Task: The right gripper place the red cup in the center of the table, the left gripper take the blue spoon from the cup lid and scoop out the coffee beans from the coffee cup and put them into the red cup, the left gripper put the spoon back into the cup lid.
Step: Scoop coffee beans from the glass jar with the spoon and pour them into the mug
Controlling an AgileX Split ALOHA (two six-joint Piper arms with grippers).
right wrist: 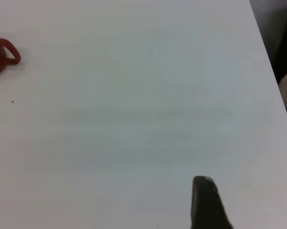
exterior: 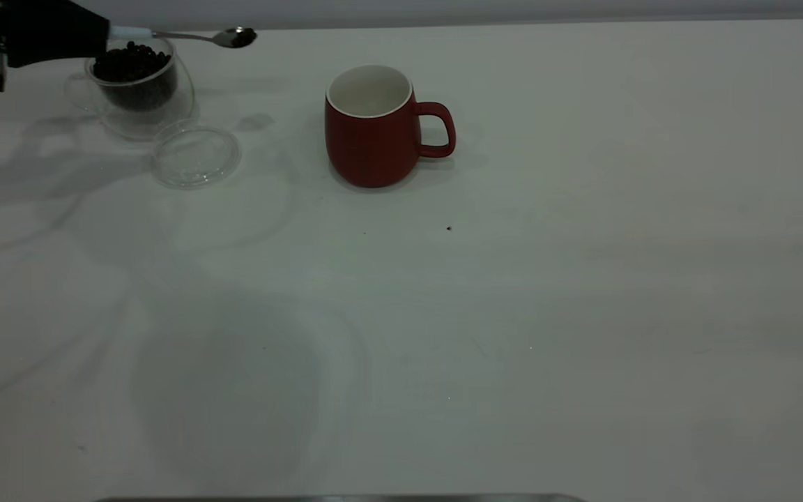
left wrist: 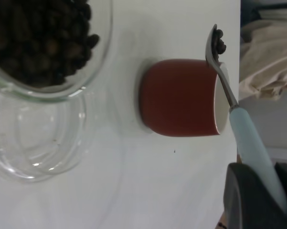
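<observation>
The table is a plain white top with soft grey shadows across its left half. Standing on it just above centre, toward twelve o'clock, is the red cup, upright, handle pointing to three o'clock. At about ten o'clock sits the coffee cup, holding the coffee beans. The cup lid lies flat just beside it. A tiny dark speck lies near the centre.

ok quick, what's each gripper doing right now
Left gripper: closed on the blue spoon, which carries coffee beans.
Right gripper: partly open; holds nothing visible.
</observation>
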